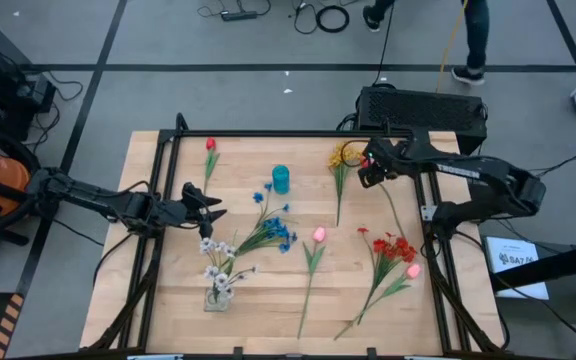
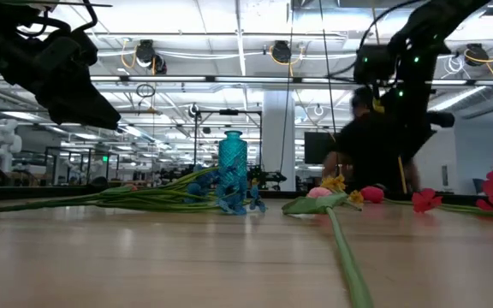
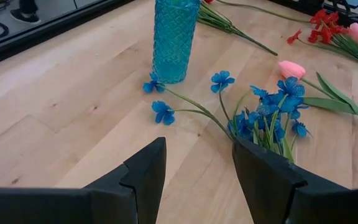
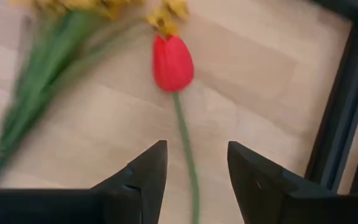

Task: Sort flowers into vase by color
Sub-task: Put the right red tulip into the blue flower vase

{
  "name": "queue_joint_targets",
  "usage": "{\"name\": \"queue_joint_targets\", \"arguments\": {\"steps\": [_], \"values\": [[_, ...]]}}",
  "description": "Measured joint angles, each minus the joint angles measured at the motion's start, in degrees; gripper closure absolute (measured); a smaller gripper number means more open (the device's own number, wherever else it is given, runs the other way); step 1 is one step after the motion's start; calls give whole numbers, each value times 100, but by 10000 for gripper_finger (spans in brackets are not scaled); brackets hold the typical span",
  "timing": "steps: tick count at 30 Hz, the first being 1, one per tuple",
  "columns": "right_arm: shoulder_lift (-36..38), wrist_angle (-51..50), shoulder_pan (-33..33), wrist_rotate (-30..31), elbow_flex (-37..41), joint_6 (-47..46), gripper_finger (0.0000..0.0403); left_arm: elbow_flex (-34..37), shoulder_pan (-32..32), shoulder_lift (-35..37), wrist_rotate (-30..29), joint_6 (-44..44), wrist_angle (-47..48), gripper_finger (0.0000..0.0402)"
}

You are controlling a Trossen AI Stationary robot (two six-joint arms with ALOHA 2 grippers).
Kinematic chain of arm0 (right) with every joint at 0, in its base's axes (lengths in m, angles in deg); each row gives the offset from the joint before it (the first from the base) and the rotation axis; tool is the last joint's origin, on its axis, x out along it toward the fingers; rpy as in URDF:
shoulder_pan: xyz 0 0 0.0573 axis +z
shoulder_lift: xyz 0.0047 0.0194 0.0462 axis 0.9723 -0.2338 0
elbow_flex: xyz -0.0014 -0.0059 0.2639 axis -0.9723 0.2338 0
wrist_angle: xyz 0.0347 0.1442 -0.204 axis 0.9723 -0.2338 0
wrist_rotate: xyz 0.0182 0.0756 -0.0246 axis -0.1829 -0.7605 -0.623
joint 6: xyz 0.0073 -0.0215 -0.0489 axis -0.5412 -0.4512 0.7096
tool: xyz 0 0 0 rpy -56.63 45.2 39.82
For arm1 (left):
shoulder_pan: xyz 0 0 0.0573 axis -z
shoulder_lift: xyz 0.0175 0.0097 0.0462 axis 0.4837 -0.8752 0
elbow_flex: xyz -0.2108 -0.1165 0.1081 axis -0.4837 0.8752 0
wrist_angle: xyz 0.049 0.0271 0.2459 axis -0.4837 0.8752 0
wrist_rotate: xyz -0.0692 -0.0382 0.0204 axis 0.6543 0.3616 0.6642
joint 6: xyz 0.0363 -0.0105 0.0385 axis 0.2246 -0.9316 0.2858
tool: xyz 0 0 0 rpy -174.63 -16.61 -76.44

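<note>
A blue glass vase [image 1: 281,179] stands upright at the table's middle; it also shows in the left wrist view [image 3: 176,38]. A blue flower spray [image 1: 273,228] lies near it. My left gripper [image 1: 211,210] is open and empty, above the table left of the blue spray [image 3: 266,115]. My right gripper [image 1: 366,166] is open at the far right, over a red tulip [image 4: 173,62]. Its fingers stand on either side of the tulip's stem [image 4: 187,162]. A yellow spray [image 1: 345,157] lies beside the tulip. White flowers [image 1: 216,262] stand in a clear vase [image 1: 218,297].
A second red tulip [image 1: 210,146] lies at the far left. A pink tulip [image 1: 319,235] lies at the middle, and a red spray with a pink head [image 1: 396,250] lies at the right. A black frame [image 1: 268,133] rims the table. A person [image 1: 473,35] stands beyond the far edge.
</note>
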State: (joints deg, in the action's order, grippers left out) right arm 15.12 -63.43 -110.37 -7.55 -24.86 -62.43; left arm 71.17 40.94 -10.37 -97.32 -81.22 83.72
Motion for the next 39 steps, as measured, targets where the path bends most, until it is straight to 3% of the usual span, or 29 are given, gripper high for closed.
{"name": "queue_joint_targets", "arguments": {"steps": [5, 10, 20, 24, 32, 39], "values": [[-542, 28, -291, -431, 2, 305, 227, 0, 0, -1, 48, 1, 2, 210], [-1116, 31, -334, -427, 2, 563, 225, 0, 0, -1, 89, 3, 3, 210], [-1954, 168, -486, -712, -12, 877, 246, 0, 0, -1, 96, 1, 20, 210], [-2039, 456, -647, -1091, 118, 1019, 277, 0, 0, -1, 110, -1, 16, 210], [-1867, 819, -842, -1321, 358, 912, 386, 0, 0, -1, 132, -11, 0, 210], [-1254, 657, -917, -1318, 451, 580, 399, 0, 1, 0, 251, -16, 7, 210]]}}
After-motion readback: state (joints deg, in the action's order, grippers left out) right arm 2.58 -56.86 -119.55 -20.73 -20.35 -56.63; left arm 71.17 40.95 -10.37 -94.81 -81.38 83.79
